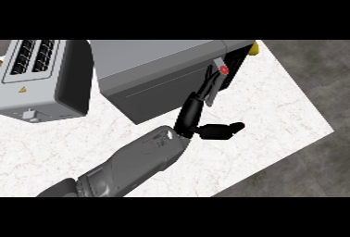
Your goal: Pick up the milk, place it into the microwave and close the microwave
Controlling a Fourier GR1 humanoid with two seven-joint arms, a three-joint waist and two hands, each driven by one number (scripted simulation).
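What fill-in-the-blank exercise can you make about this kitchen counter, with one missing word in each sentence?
1. The grey appliance with slots on top, at the view's left, is a ____.
2. The straight fingers of the left hand touch the front of the ____.
3. The thumb of this hand points toward the view's ____ edge.

Missing words: toaster; microwave; right.
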